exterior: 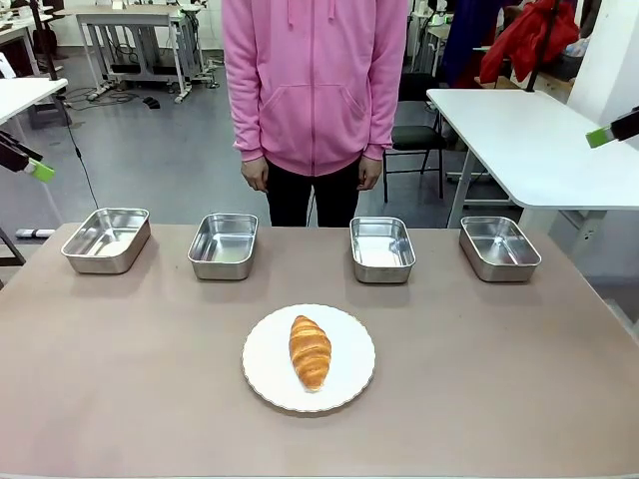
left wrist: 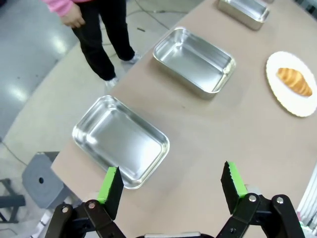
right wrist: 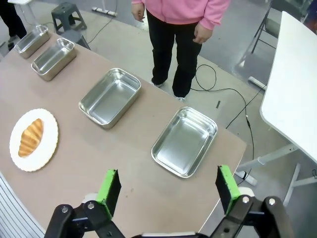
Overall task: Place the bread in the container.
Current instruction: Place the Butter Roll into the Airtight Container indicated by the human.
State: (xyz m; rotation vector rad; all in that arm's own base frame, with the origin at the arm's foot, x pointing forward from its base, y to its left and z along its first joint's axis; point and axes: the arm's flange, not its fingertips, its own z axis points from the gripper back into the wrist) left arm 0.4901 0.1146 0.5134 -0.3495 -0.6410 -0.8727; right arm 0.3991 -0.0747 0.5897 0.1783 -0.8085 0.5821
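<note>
The bread (exterior: 311, 351) is a golden-brown croissant lying on a round white plate (exterior: 270, 374) at the table's front middle. Behind it, several identical steel pans stand in a row: (exterior: 106, 261), (exterior: 222, 267), (exterior: 381, 271), (exterior: 499, 267). I cannot tell which one is the container. My left gripper (exterior: 38, 170) hovers off the table's left side, open and empty (left wrist: 171, 173), out beyond the leftmost pan (left wrist: 120, 141), with the bread (left wrist: 294, 81) far off. My right gripper (exterior: 601, 137) hangs high at the right, open and empty (right wrist: 168, 176), out beyond the rightmost pan (right wrist: 184, 141); the bread (right wrist: 30, 137) lies to its left.
A person in a pink hoodie (exterior: 316, 80) stands at the table's far edge, hands (exterior: 256, 175) hanging at the sides. A white table (exterior: 529, 140) stands beyond the right corner. A grey stool (left wrist: 39, 181) sits on the floor past the left corner.
</note>
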